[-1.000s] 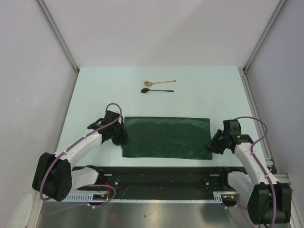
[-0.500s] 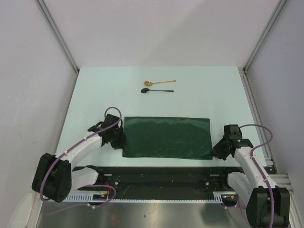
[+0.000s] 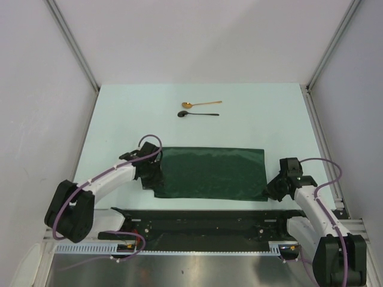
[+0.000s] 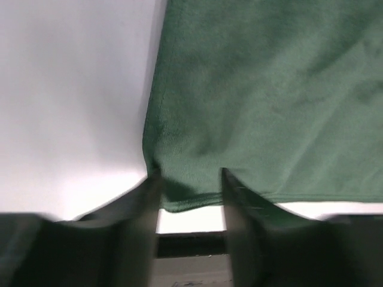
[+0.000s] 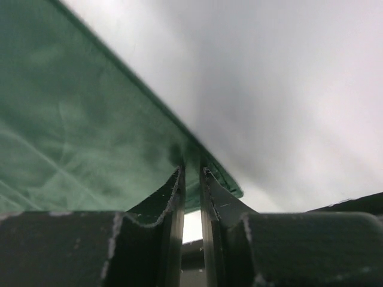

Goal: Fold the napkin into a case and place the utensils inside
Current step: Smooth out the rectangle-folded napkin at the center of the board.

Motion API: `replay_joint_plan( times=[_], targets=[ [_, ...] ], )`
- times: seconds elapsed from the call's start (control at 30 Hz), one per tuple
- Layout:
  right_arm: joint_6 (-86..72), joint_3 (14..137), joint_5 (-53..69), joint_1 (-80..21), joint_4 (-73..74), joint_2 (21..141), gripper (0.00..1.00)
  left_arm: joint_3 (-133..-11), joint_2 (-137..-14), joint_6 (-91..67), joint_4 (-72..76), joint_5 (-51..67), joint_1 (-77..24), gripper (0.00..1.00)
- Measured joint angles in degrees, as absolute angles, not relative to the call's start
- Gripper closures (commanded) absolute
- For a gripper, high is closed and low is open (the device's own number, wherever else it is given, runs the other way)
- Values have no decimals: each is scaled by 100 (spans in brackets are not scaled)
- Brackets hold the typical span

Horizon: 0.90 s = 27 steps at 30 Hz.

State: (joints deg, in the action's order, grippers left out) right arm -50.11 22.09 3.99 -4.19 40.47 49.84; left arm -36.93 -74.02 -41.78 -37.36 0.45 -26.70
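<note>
The left gripper (image 4: 190, 178) stands with its fingers apart, astride the near-left corner of the napkin (image 3: 209, 173). The right gripper (image 5: 191, 170) is pinched on its right edge, by the near corner. The cloth lies flat (a wide rectangle). The gold spoon (image 3: 200, 104) and black spoon (image 3: 197, 113) lie well beyond its far edge, with open table (image 3: 119, 113) between.

The left arm (image 3: 106, 178) and right arm (image 3: 316, 206) have white link shells, black joints and bulky black bases. A purple cable (image 3: 149, 138) loops along each. The left gripper (image 4: 190, 174) and right gripper (image 5: 192, 168) are matt black, and the right one's inner finger edges are serrated.
</note>
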Motion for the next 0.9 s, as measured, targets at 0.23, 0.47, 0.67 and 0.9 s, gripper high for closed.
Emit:
replay_joint_plan(
  times=[0.23, 0.47, 0.67, 0.9],
  targets=[
    [-4947, 2233, 268, -121, 4051, 4930, 79, -4069, -6997, -4209, -4351, -456, -2727, 26],
    [-4882, 2255, 296, -121, 4029, 5024, 79, -4075, -6869, -4383, -4460, -582, -2727, 44],
    [-4877, 2255, 305, -121, 4023, 5022, 79, -3997, -7450, -4431, -4333, -513, -2727, 54],
    [-4840, 2252, 307, -121, 4021, 5019, 79, -3983, -7743, -4491, -4202, -425, -2727, 82]
  ],
)
